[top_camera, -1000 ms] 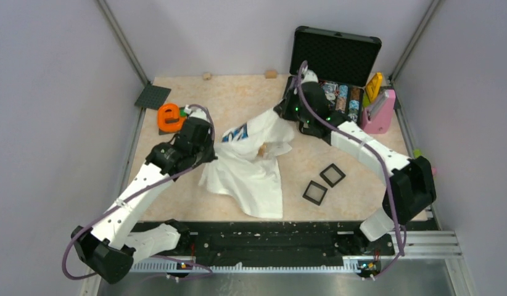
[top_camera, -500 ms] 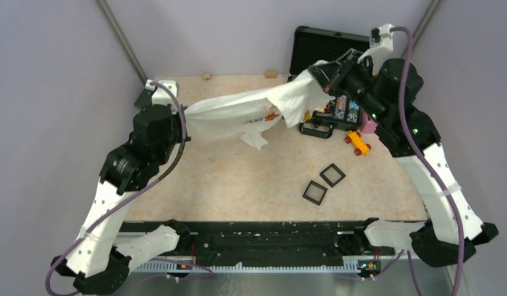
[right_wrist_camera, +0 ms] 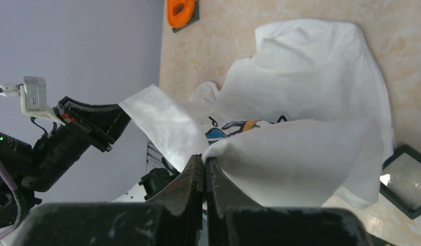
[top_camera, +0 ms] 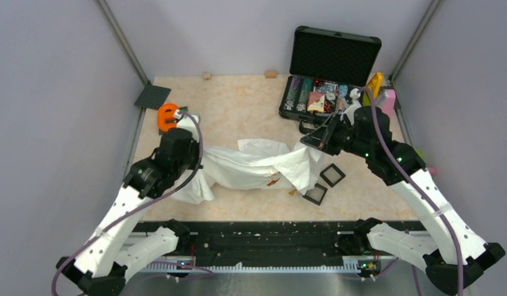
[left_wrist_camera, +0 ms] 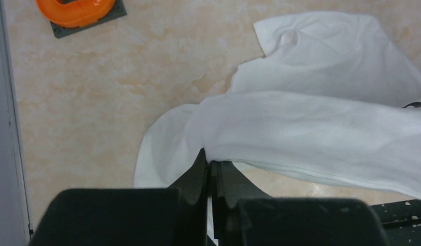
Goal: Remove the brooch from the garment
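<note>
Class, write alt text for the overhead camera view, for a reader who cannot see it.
A white T-shirt is stretched over a beige table between two robot hands, the left hand shut on one end and the right hand on the other. Two small black square boxes lie near the right hand; an open black case stands behind.

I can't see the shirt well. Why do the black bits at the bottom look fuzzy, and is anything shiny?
Left wrist: the fingers sit very close to the lens, so they blur; the garment looks sharper. Right wrist: its fingers blur too, and a black box glints white. Top external: soft, even light.
</note>
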Controlling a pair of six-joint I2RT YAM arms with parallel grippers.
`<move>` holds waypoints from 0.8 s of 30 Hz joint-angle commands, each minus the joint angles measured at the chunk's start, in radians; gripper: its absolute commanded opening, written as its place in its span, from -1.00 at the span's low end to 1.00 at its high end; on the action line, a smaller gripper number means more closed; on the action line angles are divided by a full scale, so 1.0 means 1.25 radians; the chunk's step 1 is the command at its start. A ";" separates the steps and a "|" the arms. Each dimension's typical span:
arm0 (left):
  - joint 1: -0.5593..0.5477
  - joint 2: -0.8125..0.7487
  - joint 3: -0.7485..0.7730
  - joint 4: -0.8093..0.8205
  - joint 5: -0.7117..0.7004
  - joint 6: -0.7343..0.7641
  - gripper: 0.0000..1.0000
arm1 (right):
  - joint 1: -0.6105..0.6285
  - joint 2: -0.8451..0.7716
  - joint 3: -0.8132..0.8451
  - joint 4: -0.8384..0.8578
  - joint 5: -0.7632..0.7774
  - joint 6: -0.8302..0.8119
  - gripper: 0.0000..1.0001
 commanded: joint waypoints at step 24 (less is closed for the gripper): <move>0.142 0.870 0.297 0.473 -0.175 0.104 -1.00 | -0.215 0.846 0.356 0.341 -0.067 -0.082 0.15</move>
